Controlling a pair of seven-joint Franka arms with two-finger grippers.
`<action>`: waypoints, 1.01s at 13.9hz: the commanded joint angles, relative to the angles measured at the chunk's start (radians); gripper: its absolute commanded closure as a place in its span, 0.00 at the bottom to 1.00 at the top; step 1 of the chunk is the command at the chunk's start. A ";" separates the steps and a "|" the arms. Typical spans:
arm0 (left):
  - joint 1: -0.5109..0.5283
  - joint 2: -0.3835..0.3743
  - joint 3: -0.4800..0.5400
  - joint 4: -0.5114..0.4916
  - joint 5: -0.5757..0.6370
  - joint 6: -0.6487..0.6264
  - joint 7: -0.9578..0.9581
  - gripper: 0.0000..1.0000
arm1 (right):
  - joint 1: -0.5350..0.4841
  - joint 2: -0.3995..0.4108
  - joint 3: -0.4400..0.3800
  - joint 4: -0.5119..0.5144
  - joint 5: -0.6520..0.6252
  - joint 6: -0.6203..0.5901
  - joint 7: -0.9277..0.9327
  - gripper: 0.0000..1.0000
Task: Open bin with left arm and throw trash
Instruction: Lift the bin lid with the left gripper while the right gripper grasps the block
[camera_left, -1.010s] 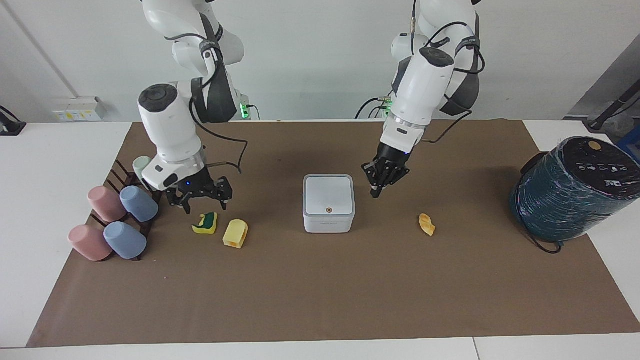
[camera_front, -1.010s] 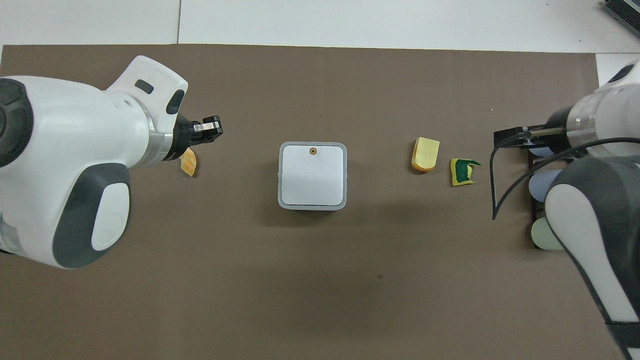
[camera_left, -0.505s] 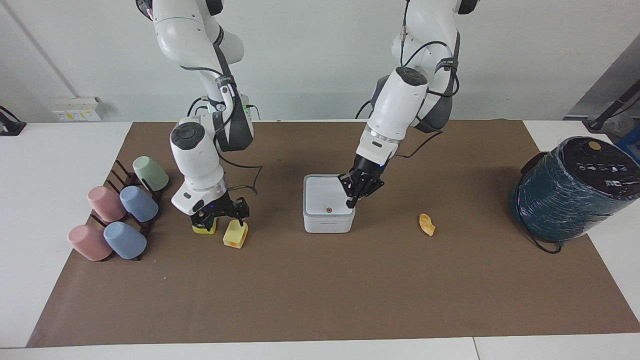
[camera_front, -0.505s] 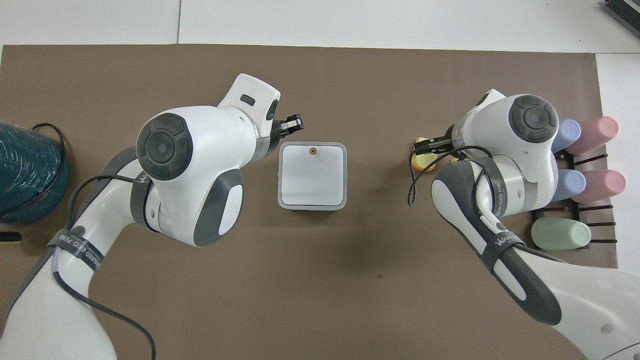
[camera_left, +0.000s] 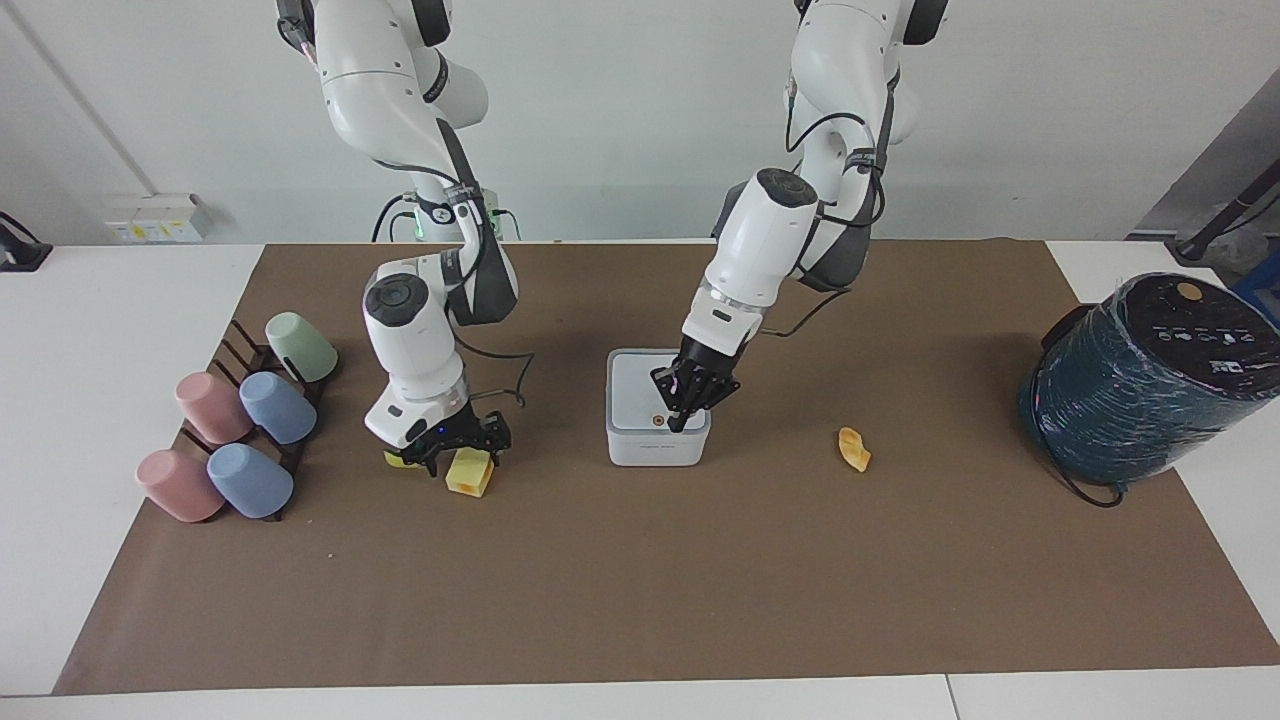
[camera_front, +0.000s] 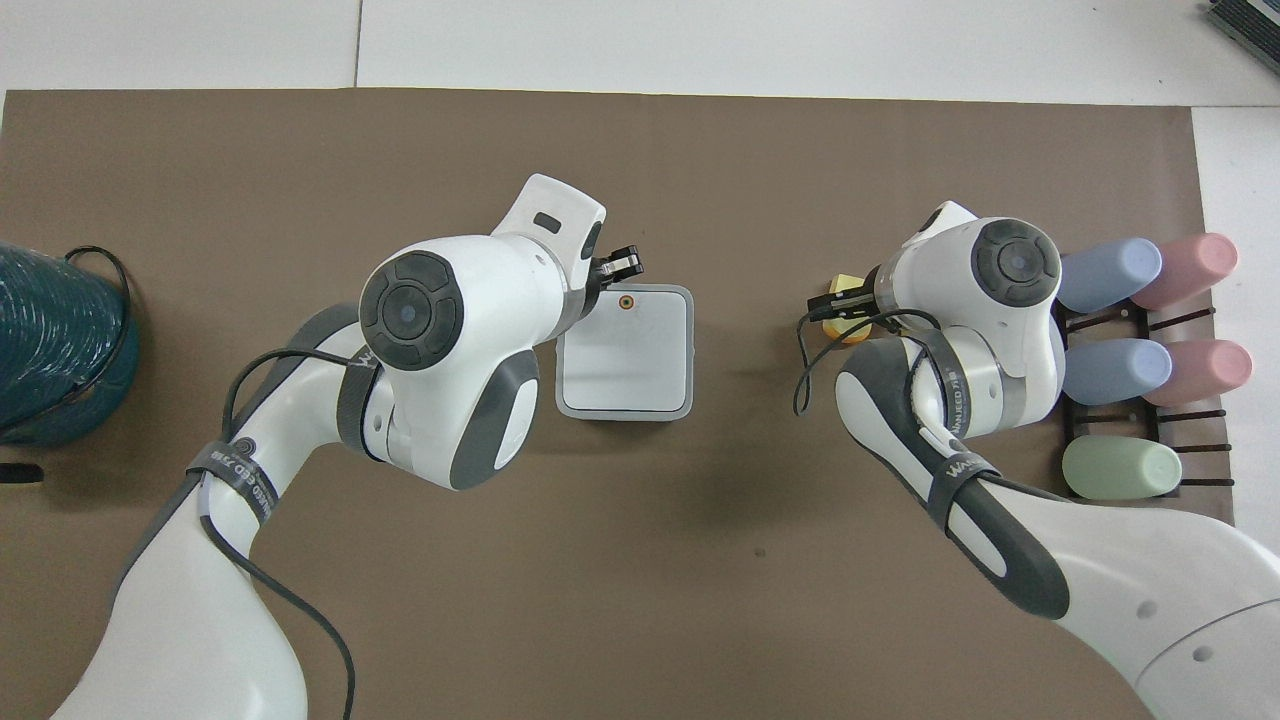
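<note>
Brown paper covers the table, with the bin (camera_left: 657, 407) at its middle. Toward the right arm's end, the right gripper (camera_left: 455, 447) is spread low over the yellow block (camera_left: 471, 471). The left gripper (camera_left: 687, 398), fingers seemingly together, is set at the lid's orange dot (camera_left: 659, 421). Light, rigid plastic is judged likely; a gentle press should suffice.

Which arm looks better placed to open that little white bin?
The left one: its tool is on the bin's closed lid by the orange dot, while the right tool is low over the yellow trash.
</note>
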 joint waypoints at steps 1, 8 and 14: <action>-0.019 0.012 0.016 -0.004 -0.017 0.021 -0.005 1.00 | 0.001 0.001 0.008 -0.005 0.022 0.012 -0.007 0.49; -0.033 0.044 0.016 -0.009 -0.017 0.021 -0.005 1.00 | -0.003 -0.014 0.008 0.049 0.028 -0.089 0.002 1.00; -0.036 0.037 0.019 0.000 -0.016 -0.002 -0.001 0.98 | -0.013 -0.145 0.003 0.124 0.147 -0.289 0.009 1.00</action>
